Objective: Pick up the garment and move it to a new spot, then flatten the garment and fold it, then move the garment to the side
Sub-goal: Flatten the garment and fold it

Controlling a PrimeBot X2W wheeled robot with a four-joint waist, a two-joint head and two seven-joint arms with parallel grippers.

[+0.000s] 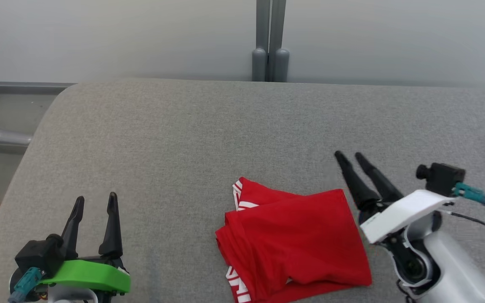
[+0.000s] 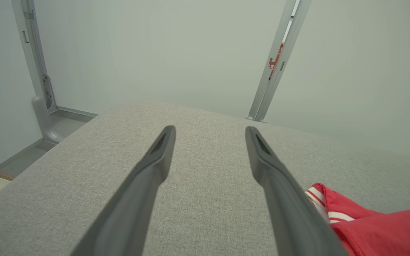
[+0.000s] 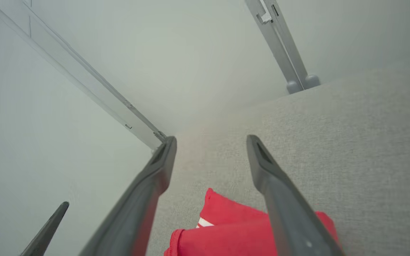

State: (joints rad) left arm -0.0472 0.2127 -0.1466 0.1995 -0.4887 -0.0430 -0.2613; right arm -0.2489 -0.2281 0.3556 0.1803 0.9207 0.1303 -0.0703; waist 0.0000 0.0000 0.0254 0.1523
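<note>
This looks like a robotics lab or test booth. Plain pale panel walls [image 1: 120, 38] close it in, joined by grey metal posts [image 1: 270, 42] with rounded feet, and a grey metal rail [image 1: 15, 87] runs along the base at the left. The broad surface [image 1: 183, 134] is covered in uniform grey fabric, its corner rounded. A small black camera [image 1: 440, 176] with a teal plug and loose cables rides exposed on a pale robot arm [image 1: 449, 261].

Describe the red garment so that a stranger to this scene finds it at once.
Start at the grey fabric surface. Near its front edge, left of the right hand, lies the garment. It is folded red cloth with white stripes, bright against the grey.
</note>
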